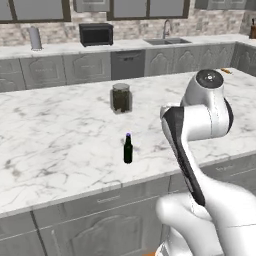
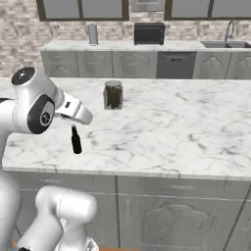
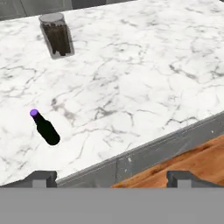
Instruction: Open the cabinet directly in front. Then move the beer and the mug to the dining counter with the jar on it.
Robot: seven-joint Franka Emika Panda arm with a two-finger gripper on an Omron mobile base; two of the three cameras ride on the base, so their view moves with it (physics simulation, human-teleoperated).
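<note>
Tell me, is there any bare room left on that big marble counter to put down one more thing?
Plenty. The dining counter carries the jar and, nearer the front edge, the beer, standing apart. Apart from a small orange item at the far edge, everything right of those two is bare marble, as is the strip between them. The only crowded corner is around the beer, where the arm hangs close; the open gripper holds nothing.
</note>
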